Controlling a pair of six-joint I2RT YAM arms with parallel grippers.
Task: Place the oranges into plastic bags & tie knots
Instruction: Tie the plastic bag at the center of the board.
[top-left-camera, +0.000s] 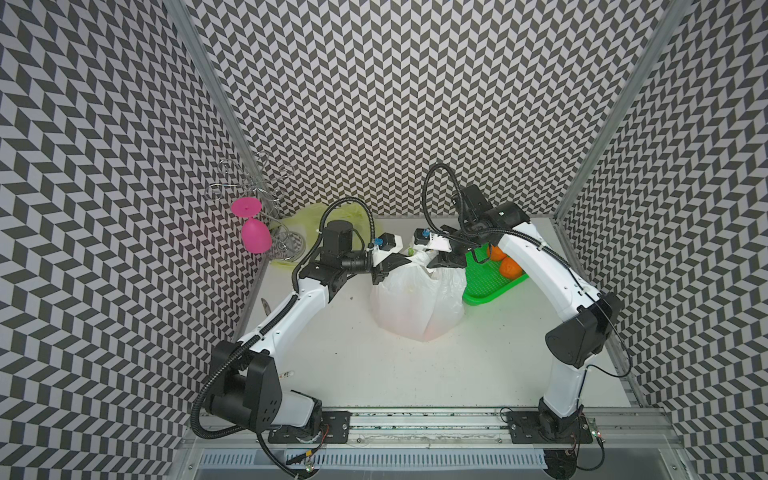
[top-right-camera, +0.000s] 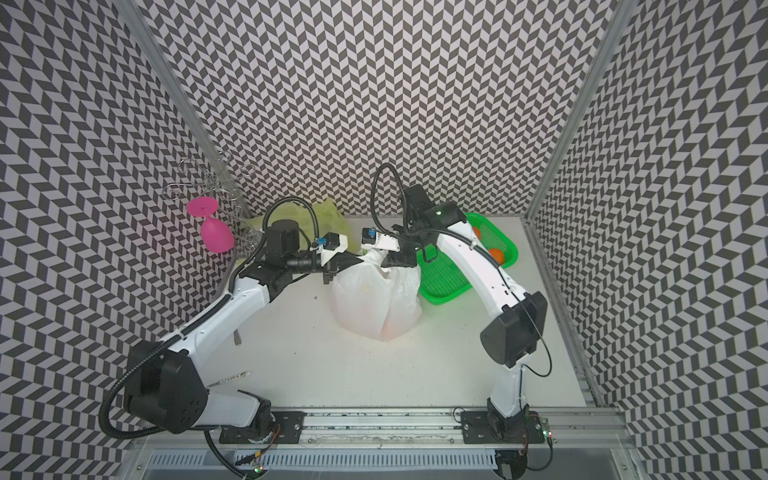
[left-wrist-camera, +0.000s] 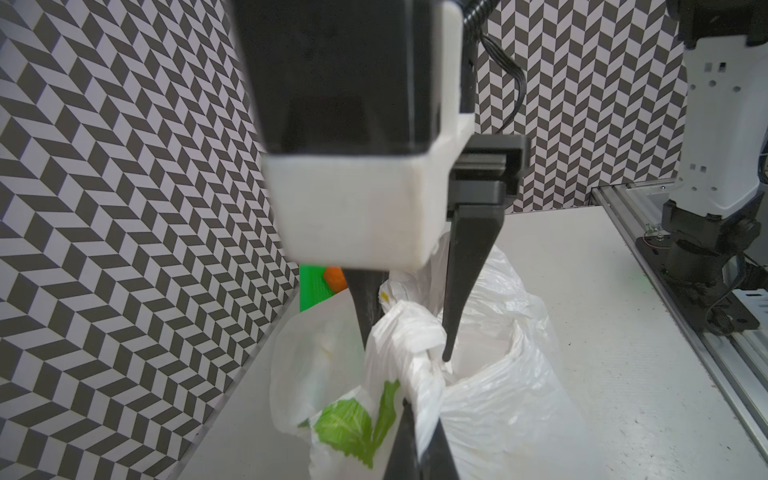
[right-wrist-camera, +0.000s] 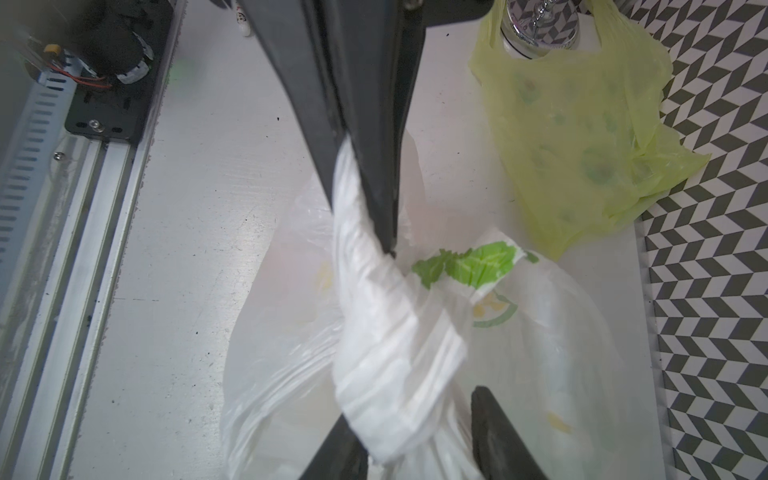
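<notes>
What fills the white bag (top-left-camera: 415, 303), standing on the desk (top-left-camera: 374, 365), shows only as a faint orange tint through the plastic. The right arm (top-left-camera: 536, 257) half hides two oranges (top-left-camera: 510, 268) in the green basket (top-left-camera: 484, 286). The left jaws are clamped on a twisted handle strip (right-wrist-camera: 349, 199). The right jaws stand partly apart astride the bag's loose knot (left-wrist-camera: 409, 332), one finger (right-wrist-camera: 343, 451) touching it. The yellow-green bag (right-wrist-camera: 582, 145) lies by the back wall.

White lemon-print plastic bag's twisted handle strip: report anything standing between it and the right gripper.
Nothing visible does. The right gripper, jaws open, straddles the twisted white handle strip, which the shut left gripper pinches farther along.
</notes>
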